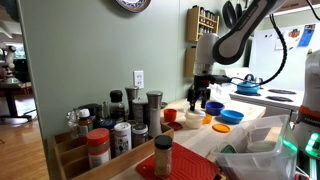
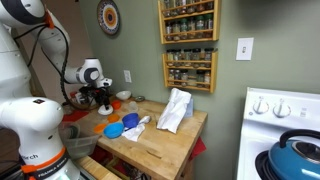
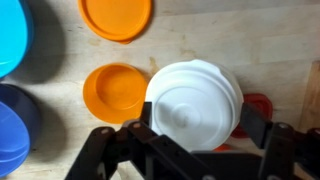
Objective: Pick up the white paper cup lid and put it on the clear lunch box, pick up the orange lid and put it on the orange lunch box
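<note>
In the wrist view the fingers (image 3: 248, 120) stand part closed, one on each side of the white lid (image 3: 195, 105), pressed to its rim and holding it. The lid fills the middle of the view. I cannot tell whether it hangs clear of the counter (image 3: 230, 45). Just beside it, toward the view's left edge, the orange box (image 3: 115, 92) sits open on the wood. The orange lid (image 3: 117, 18) lies flat beyond the box, apart from it. Blue bowls (image 3: 12, 40) show at that left edge, and a red thing (image 3: 260, 103) peeks from behind the white lid.
</note>
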